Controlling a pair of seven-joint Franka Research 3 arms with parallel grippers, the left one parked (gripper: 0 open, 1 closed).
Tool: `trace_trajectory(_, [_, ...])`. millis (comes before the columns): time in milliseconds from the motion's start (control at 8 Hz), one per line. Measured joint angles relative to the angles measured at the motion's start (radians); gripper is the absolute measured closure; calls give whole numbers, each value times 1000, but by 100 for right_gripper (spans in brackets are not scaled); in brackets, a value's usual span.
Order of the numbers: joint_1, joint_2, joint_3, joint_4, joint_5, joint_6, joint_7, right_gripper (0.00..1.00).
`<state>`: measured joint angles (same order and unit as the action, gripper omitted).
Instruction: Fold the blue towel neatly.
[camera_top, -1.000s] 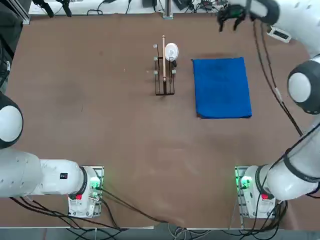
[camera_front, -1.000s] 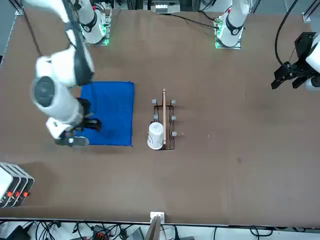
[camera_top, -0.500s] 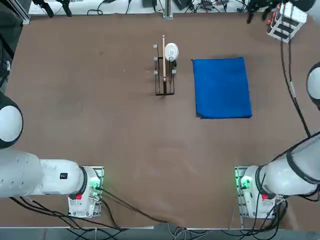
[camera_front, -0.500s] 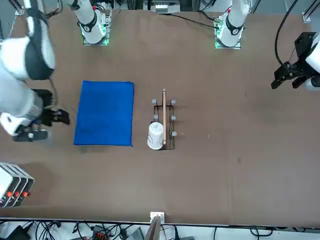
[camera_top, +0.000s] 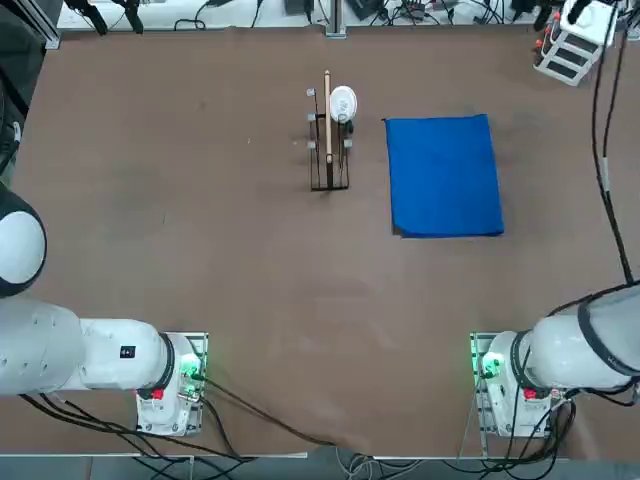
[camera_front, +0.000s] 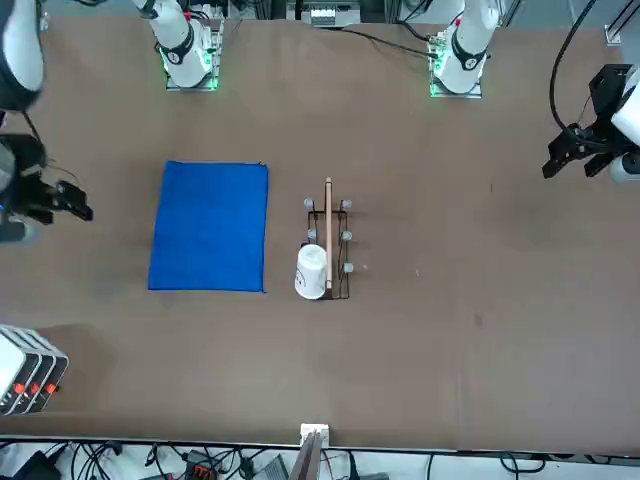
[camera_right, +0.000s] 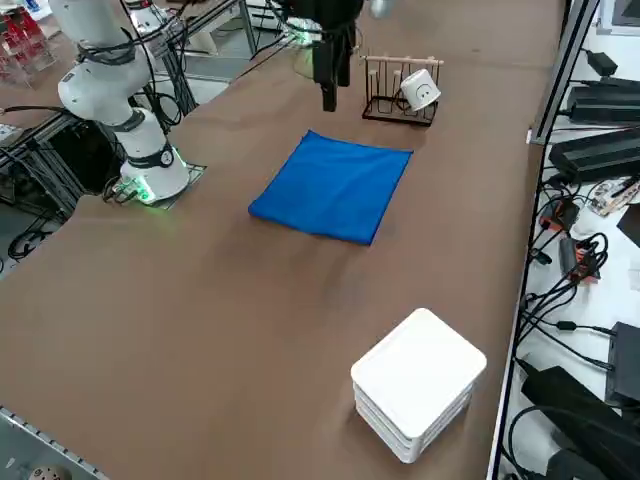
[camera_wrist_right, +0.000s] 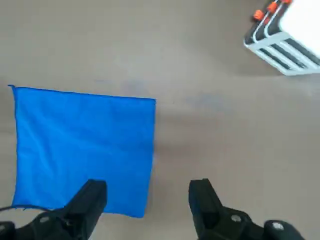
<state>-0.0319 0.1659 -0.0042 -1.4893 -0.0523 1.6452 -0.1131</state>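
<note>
On the brown table (camera_top: 200, 200), the blue towel (camera_top: 444, 175) is laid flat, just beside the wooden rack (camera_top: 328, 140). Off its outer edge, the right gripper (camera_wrist_right: 147, 197) is raised, jaws spread and nothing grasped

One blue towel (camera_top: 444, 175), one wooden rack (camera_top: 328, 150), one white cup (camera_top: 342, 102), one white box (camera_right: 418, 382).

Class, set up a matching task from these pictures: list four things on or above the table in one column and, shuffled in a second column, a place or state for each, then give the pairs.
Things:
1. blue towel
2. white cup
3. white box
4. right gripper

States:
A. tilted on the wooden rack
B. open, holding nothing
C. lying flat, folded
D. near a table corner

Pairs: 1-C, 2-A, 3-D, 4-B
</note>
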Motion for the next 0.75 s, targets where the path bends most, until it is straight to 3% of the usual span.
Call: trace_trajectory(750, [-6, -147, 13, -5, 24, -136, 0, 0])
